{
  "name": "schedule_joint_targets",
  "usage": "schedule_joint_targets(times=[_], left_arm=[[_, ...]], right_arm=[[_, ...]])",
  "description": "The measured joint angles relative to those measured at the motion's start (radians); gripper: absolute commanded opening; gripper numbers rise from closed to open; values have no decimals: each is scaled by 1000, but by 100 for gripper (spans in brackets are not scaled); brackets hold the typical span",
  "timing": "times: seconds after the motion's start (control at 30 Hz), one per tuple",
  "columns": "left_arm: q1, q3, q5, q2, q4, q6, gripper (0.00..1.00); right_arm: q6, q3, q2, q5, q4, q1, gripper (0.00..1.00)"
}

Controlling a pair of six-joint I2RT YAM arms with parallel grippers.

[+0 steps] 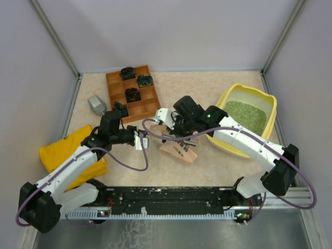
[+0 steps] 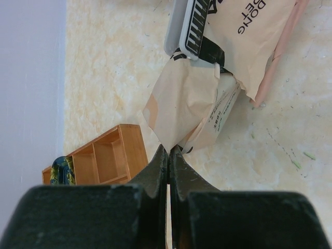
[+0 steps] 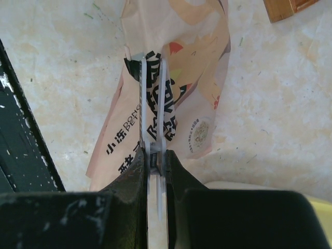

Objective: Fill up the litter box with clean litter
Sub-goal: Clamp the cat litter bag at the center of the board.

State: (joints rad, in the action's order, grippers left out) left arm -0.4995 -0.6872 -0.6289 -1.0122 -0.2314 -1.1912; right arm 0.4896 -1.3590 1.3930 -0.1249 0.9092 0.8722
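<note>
Left gripper (image 2: 169, 150): jaws closed, pinching one corner of the printed pouch (image 2: 181, 109), table centre; right gripper (image 3: 154, 154): clamped on the pouch's thin grey clip (image 3: 162, 98); litter box (image 1: 248, 88): table's right edge, holding the clean litter (image 1: 246, 115).

Soft, even light, probably from overhead, casts faint shadows on the pale surface (image 1: 218, 166). In both wrist views the near dark fingers (image 2: 155, 176) look soft-focused.
</note>
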Motion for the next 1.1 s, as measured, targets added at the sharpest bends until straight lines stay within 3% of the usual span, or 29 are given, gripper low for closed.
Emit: schedule_joint_targets(times=[0.87,1.1], left_arm=[[1,1,27,-8,21,50,0],[-3,-71,45,-48,-2,137,0]], right_arm=[[-55,-55,89,19,-48,17,0],[-150,-47,-36,105,40,24,0]])
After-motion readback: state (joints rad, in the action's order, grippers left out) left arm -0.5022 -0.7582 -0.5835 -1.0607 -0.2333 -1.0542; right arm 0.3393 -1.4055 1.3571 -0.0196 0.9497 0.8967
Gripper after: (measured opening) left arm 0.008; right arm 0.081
